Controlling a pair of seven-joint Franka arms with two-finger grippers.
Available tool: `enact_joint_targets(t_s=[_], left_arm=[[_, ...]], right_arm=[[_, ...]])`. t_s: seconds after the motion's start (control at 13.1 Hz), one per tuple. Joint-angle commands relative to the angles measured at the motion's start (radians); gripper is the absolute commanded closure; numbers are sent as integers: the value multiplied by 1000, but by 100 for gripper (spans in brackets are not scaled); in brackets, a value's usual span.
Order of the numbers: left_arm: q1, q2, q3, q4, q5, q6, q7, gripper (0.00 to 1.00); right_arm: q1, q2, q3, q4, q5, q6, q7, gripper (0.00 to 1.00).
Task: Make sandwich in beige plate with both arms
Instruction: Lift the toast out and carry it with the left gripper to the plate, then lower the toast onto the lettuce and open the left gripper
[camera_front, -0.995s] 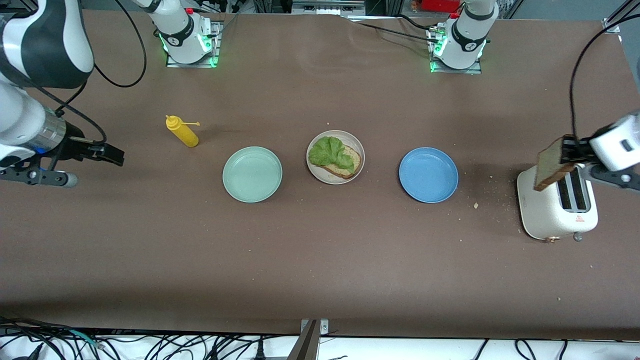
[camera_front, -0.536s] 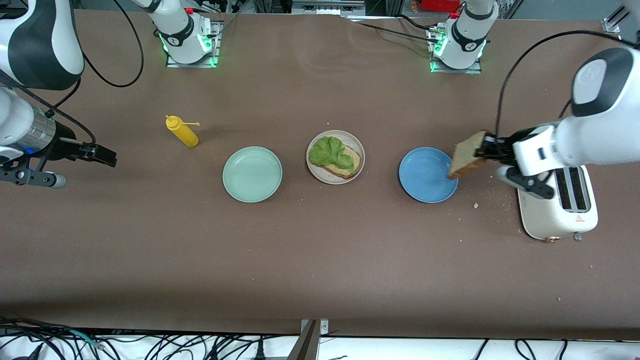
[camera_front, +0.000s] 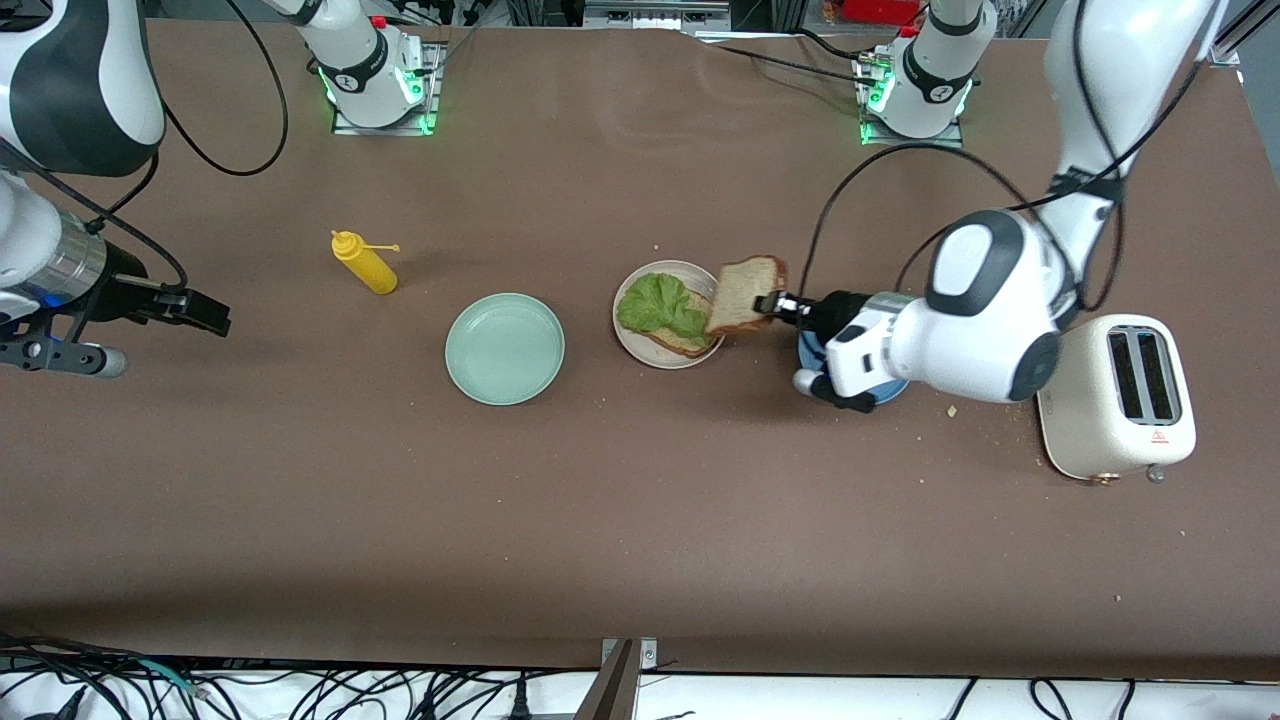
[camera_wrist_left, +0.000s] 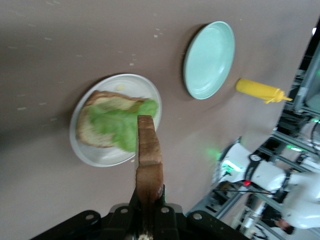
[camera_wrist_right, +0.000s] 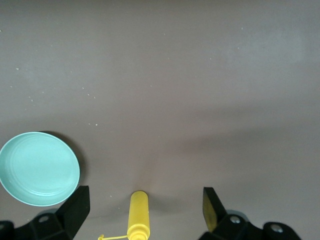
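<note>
The left gripper (camera_front: 772, 300) clenches a bread slice (camera_front: 745, 293) on edge over the beige plate (camera_front: 634, 345); released tilted, it could slide off the lettuce (camera_front: 661, 304). The right gripper (camera_front: 205, 312) waits, jaws spread.

Left tool (camera_front: 778, 303) carried bread slice (camera_front: 745, 293) from toaster (camera_front: 1115, 400) to beige plate (camera_front: 632, 340)

Left arm stretches across from its base at 1 o'clock, left gripper (camera_front: 773, 302) pinched tight at the 3 o'clock rim of the table's center. Right arm just waits, right gripper (camera_front: 205, 312) spread wide, way out at 9 o'clock.
</note>
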Motion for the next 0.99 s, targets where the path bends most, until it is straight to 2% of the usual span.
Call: enact_joint_targets(t_s=[0.0, 0.23, 0.38, 0.46, 0.92], left_arm=[[-39, 50, 6, 21, -139, 22, 11, 100], [-44, 102, 6, -14, -213, 61, 211, 100], [-56, 121, 6, -93, -319, 164, 363, 100], [-72, 122, 6, -120, -330, 198, 409, 100], [-60, 159, 11, -210, -330, 232, 540, 99]], right_arm=[[0, 4, -5, 51, 19, -31, -35, 0], [-3, 1, -7, 51, 57, -58, -46, 0], [-4, 1, -5, 50, 152, -57, -41, 0], [-4, 1, -5, 50, 172, -57, -35, 0], [-6, 1, -16, 51, 174, -60, -46, 0]])
